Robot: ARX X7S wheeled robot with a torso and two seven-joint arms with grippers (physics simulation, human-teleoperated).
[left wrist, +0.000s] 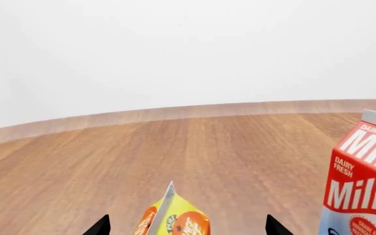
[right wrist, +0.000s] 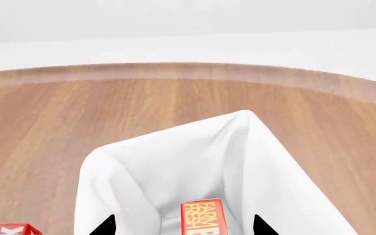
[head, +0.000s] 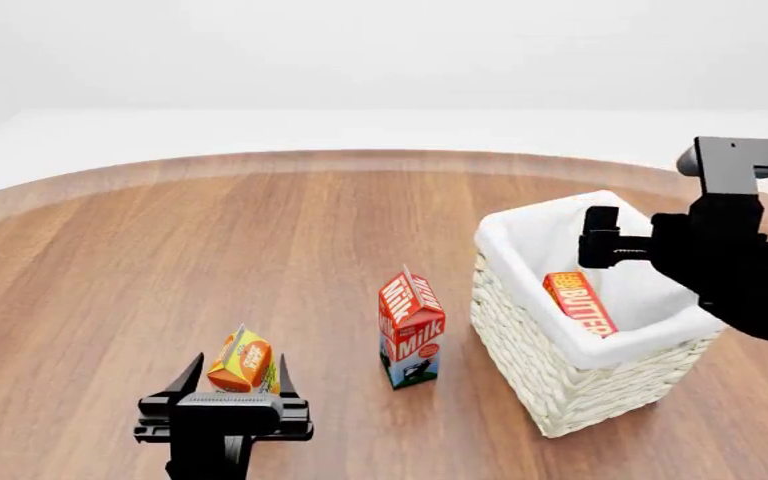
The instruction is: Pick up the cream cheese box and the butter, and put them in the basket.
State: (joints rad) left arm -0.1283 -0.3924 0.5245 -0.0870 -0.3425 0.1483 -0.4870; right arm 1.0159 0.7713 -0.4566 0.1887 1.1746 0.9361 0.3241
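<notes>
On the round wooden table [head: 224, 260], the white wicker basket [head: 564, 385] sits at the right side, its cloth liner folded over the rim. The butter [head: 579, 303] lies inside it, tilted against the liner, its red and orange face up; from the right wrist camera its printed end shows low in the white hollow. The right gripper [right wrist: 182, 226] hangs above the basket opening with its two dark fingertips spread wide apart and nothing between them. In the head view the right arm [head: 731, 260] covers the middle of the basket's right rim.

Just left of the basket, apart from it, a red-and-white milk carton [head: 411, 330] stands upright. Further left and nearer the robot, an orange-green juice carton [head: 243, 362] stands on the wood. The left gripper [head: 239, 377] is at this carton, its fingers parted, one dark tip either side of the gabled top; I cannot tell if they touch it. The left wrist camera shows that gable between the two tips, with the milk carton off to one side.

I cannot see the cream cheese box in any view.
</notes>
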